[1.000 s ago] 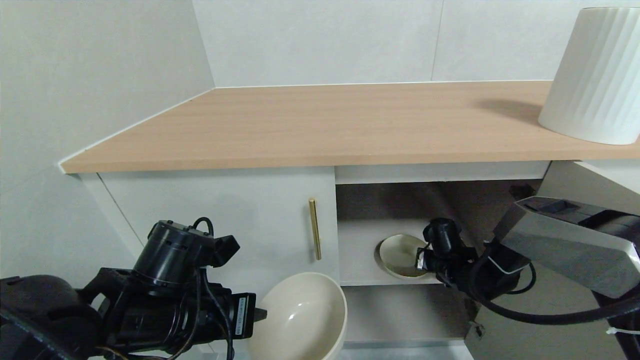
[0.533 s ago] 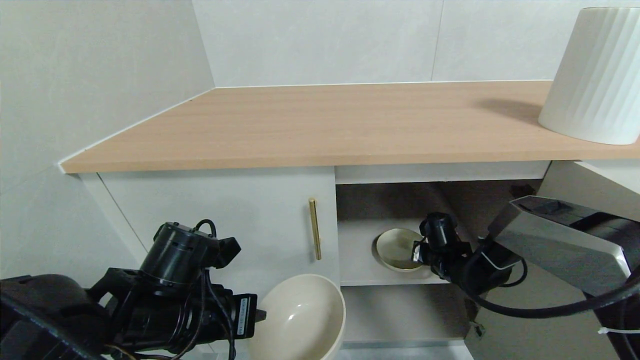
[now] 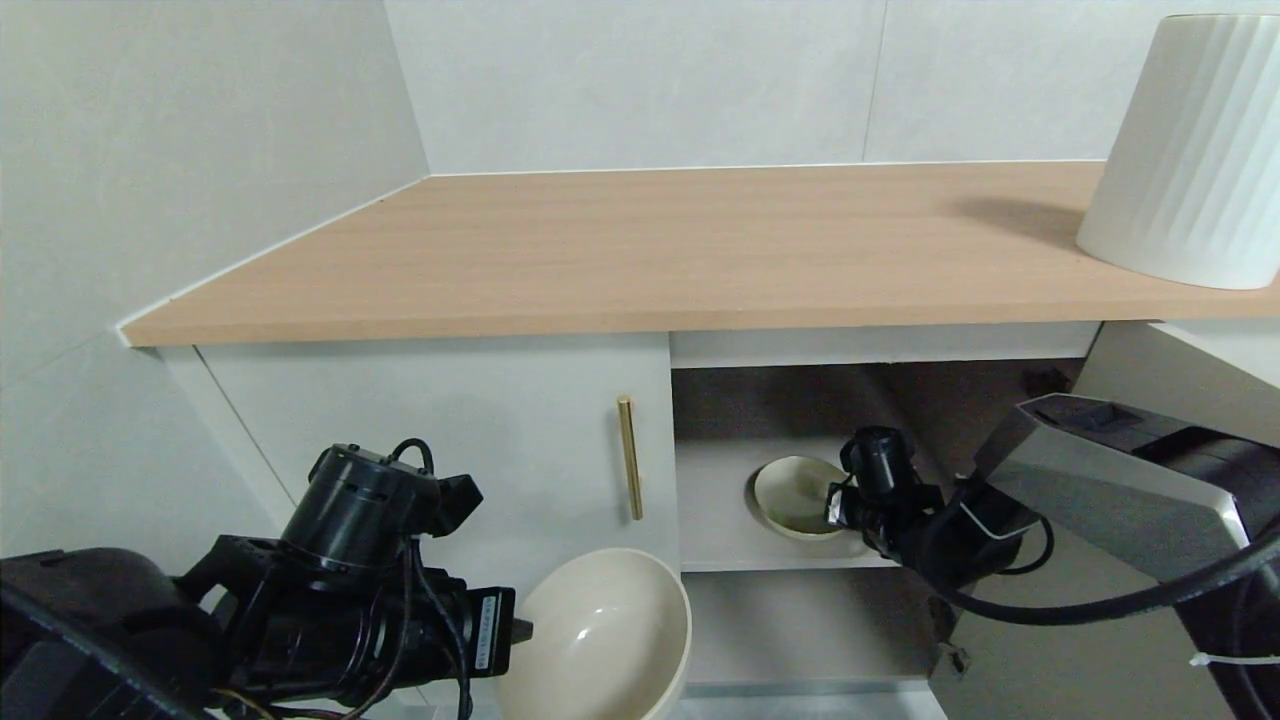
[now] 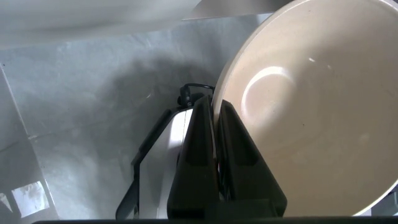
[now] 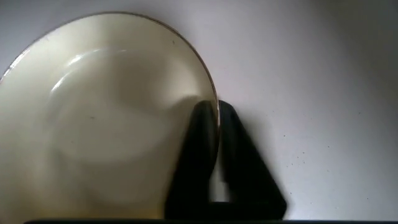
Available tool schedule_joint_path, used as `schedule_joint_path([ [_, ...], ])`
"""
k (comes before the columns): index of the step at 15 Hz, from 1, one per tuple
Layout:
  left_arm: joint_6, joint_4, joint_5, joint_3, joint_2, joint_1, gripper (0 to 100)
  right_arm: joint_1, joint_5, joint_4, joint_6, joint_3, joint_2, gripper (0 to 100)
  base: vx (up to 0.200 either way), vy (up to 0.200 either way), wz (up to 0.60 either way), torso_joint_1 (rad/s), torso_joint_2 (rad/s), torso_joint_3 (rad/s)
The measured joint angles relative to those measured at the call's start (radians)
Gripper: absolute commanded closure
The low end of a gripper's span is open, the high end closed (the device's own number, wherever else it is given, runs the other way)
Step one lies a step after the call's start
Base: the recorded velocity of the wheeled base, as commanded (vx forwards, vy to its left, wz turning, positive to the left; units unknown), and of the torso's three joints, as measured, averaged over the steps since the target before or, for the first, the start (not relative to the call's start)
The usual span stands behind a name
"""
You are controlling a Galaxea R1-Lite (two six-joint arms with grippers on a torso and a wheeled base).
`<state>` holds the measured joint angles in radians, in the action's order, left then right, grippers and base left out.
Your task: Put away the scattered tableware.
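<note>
My left gripper (image 3: 520,630) is shut on the rim of a cream bowl (image 3: 600,635), held low in front of the closed cabinet door; the left wrist view shows the fingers (image 4: 214,134) pinching the bowl (image 4: 305,106). Inside the open cabinet compartment my right gripper (image 3: 832,508) is opening at the edge of a small cream plate (image 3: 795,495) at the white shelf (image 3: 715,510). The right wrist view shows the fingers (image 5: 214,130) slightly open around the plate's rim (image 5: 106,106), just over the shelf surface.
A wooden countertop (image 3: 650,250) runs above the cabinet, with a white ribbed container (image 3: 1190,150) at its far right. The closed left door has a brass handle (image 3: 628,458). The open right door (image 3: 1180,365) stands beside my right arm.
My right gripper has carried the plate deeper and slightly up into the cabinet, over the shelf. The left arm with the bowl has barely moved.
</note>
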<state>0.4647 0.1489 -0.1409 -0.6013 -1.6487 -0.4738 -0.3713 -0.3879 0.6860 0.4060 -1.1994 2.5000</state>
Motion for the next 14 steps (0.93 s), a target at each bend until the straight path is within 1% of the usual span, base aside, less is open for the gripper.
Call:
schedule_joint_path([
  [4,0.000,0.001,0.001,-0.003,-0.004,0.000,100,-0.001,0.001,0.001,0.000,0.007,-0.007,0,0.000,0.000,0.00,0.000,0.00,0.000],
  [7,0.003,0.002,0.009,-0.024,-0.015,0.000,100,-0.008,0.007,0.000,0.000,0.050,-0.052,0,0.000,0.000,0.00,0.000,0.00,0.000],
  [8,0.009,0.001,0.031,-0.038,-0.024,0.000,100,-0.014,0.016,-0.005,0.000,0.072,-0.079,0,0.000,0.000,0.00,0.000,0.00,0.000],
  [10,0.035,0.001,0.138,-0.084,-0.058,0.000,100,-0.041,0.072,-0.048,0.001,0.131,-0.163,0,0.000,0.000,0.00,0.000,0.00,0.000],
  [11,0.040,0.001,0.187,-0.110,-0.079,-0.002,100,-0.060,0.117,-0.088,0.001,0.164,-0.217,0,0.000,0.000,0.00,0.000,0.00,0.000],
  [12,0.043,0.002,0.213,-0.134,-0.099,-0.013,100,-0.083,0.166,-0.135,0.001,0.196,-0.278,0,0.000,0.000,0.00,0.000,0.00,0.000],
  [14,0.042,0.003,0.228,-0.153,-0.131,-0.045,100,-0.137,0.252,-0.263,0.001,0.251,-0.407,0,0.000,0.000,0.00,0.000,0.00,0.000],
])
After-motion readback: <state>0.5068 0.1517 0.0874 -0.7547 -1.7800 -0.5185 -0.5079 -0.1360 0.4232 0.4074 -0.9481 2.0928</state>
